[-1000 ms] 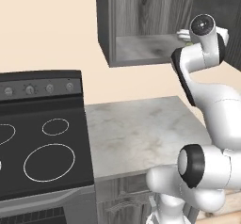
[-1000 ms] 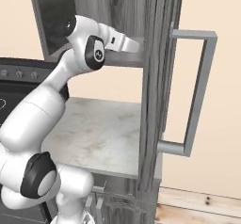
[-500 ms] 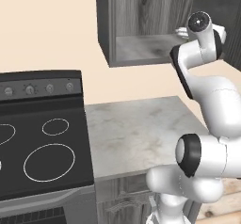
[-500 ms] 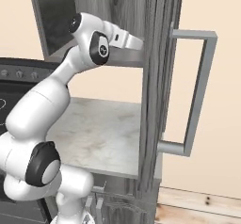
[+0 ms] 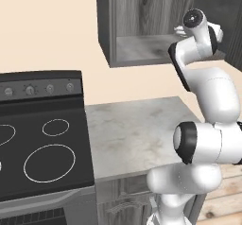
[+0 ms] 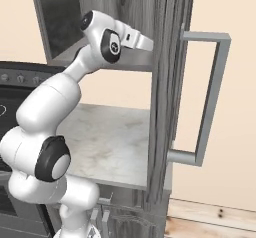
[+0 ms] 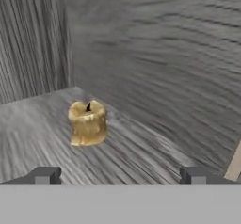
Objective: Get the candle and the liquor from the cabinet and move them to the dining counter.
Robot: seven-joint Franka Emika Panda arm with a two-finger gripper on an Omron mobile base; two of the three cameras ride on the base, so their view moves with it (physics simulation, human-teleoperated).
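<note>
A: What sits at the left, from the left base camera?

B: A black stove (image 5: 40, 139) at about eight o'clock, and a marbled worktop (image 5: 137, 134) adjoining it toward the centre. Above, at one o'clock, is the cabinet (image 5: 142, 25), open, with the arm reaching in.

A: And from the right base camera?

B: The arm climbs from seven o'clock into the cabinet. The cabinet door (image 6: 167, 92) stands edge-on at centre, and its bar handle (image 6: 210, 97) sticks out at three o'clock.

A: Where is the candle?

B: In the hand view, the candle (image 7: 87, 122), a squat golden lump with a dark wick, stands on the cabinet shelf (image 7: 42, 138) near the back corner, at about ten o'clock from the gripper (image 7: 120, 176).

A: Jaws?

B: Spread wide, empty, well short of the candle.
</note>
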